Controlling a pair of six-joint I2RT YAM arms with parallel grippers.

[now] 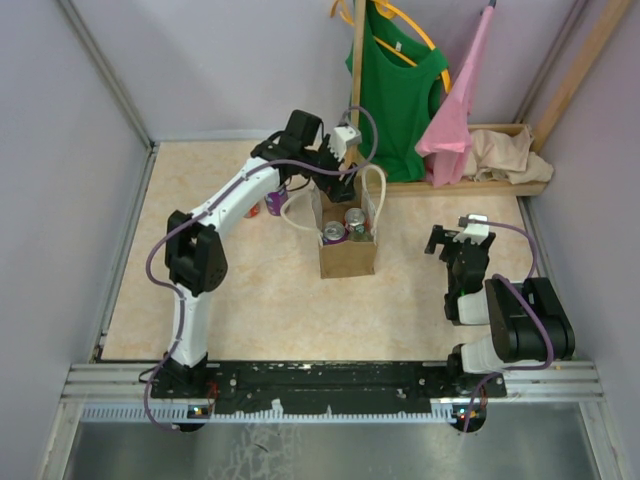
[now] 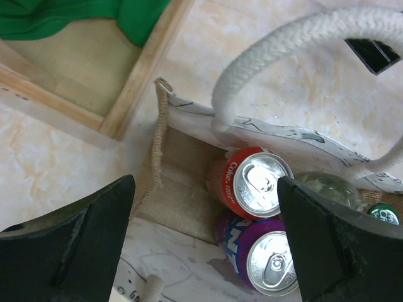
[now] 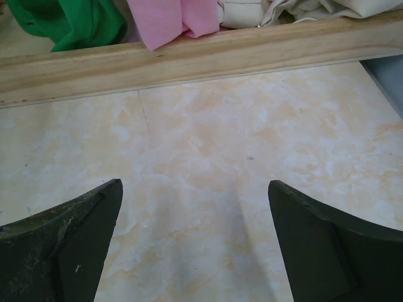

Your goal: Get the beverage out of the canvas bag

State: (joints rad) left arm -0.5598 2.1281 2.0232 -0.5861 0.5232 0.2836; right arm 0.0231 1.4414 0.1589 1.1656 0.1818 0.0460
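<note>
Robot lab cell: plain walls (image 1: 60, 150), aluminium rail (image 1: 330, 385).

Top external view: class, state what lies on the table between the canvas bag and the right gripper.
Nothing: only bare table separates the canvas bag from the right gripper, as the top external view shows.

A green shirt (image 1: 400, 100) and pink garment (image 1: 455, 110) hang over a wooden frame (image 1: 480, 187) holding beige cloth (image 1: 505, 155).

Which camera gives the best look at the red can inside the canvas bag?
The left wrist view: the red can sits close and centred, lid and label clear, between the left fingers. The top external view shows only a small lid inside the canvas bag. The right wrist view does not show it.
</note>
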